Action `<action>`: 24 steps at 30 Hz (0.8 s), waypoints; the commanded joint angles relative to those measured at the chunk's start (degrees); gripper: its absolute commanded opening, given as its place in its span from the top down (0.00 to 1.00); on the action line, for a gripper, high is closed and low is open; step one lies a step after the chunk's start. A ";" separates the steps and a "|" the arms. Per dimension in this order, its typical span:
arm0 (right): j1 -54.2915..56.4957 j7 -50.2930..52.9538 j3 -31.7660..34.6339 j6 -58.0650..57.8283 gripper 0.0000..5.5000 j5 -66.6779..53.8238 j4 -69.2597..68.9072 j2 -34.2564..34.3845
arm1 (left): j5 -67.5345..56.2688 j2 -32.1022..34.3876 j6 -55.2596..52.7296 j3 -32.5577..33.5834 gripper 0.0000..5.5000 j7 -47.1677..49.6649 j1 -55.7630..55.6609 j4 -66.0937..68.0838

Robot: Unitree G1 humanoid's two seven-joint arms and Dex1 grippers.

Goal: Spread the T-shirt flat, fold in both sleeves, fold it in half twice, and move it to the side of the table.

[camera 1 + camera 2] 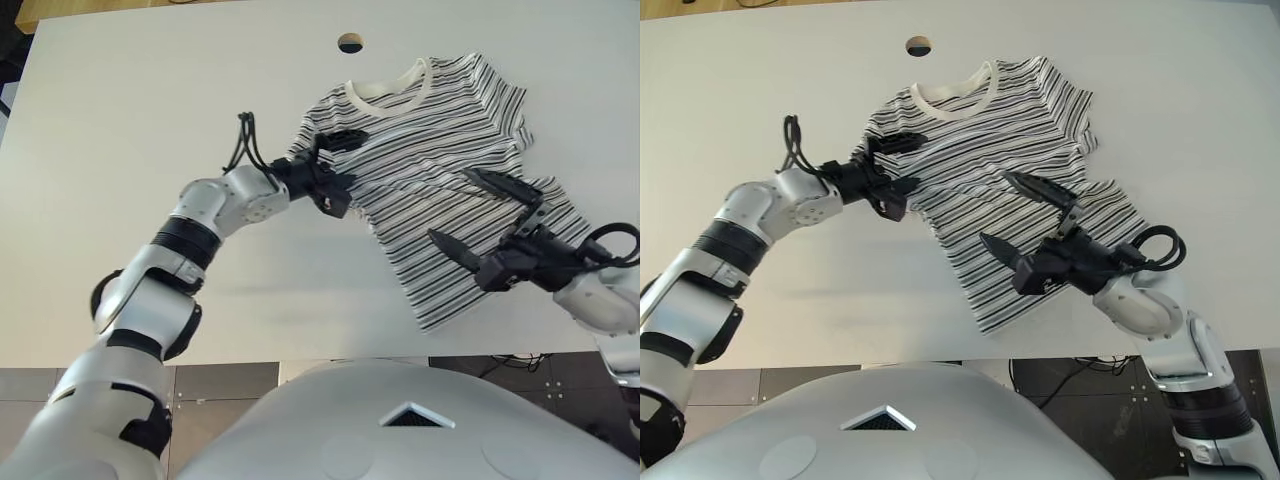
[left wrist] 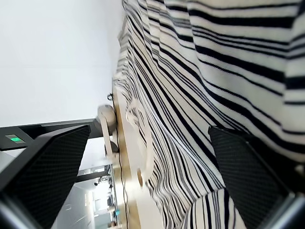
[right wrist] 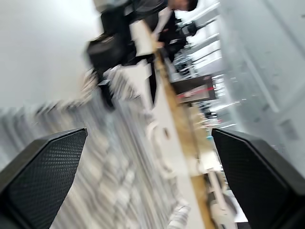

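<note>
A black-and-white striped T-shirt (image 1: pixel 440 170) lies on the white table (image 1: pixel 150 120). Its cream collar (image 1: pixel 390 88) points to the far side and its hem (image 1: pixel 450 300) lies near the front edge. The shirt is skewed and somewhat rumpled. My left gripper (image 1: pixel 343 168) is open at the shirt's left edge, one finger over the cloth near the shoulder and one by the side seam. In the left wrist view striped cloth (image 2: pixel 200 71) spans the space between the fingers (image 2: pixel 47 167). My right gripper (image 1: pixel 478 215) is open above the lower right part of the shirt, holding nothing.
A round cable hole (image 1: pixel 350 42) sits in the table just beyond the collar. The table's front edge (image 1: pixel 300 360) runs close below the hem. Bare tabletop stretches to the left and far right of the shirt.
</note>
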State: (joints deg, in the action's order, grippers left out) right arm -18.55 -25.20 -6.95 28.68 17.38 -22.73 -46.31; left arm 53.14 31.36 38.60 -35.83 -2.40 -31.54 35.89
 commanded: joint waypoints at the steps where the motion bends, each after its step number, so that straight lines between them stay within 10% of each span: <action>1: 0.58 -3.22 -3.30 1.35 0.12 1.63 1.26 -0.03 | 1.73 5.10 0.16 -1.30 0.16 -1.72 -1.01 8.74; 12: 9.54 -5.48 -12.35 2.09 0.12 8.30 5.17 6.19 | -14.22 6.08 4.48 12.24 0.16 9.89 0.16 -3.33; 24: 18.57 0.20 13.14 -11.01 0.12 -26.35 4.94 6.55 | -15.58 6.46 3.46 2.24 0.16 -13.73 23.09 -31.74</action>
State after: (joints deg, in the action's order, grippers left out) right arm -4.35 -27.78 3.68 23.44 -8.77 -19.11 -40.71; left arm 33.39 36.71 41.47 -31.63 -13.96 -9.25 4.05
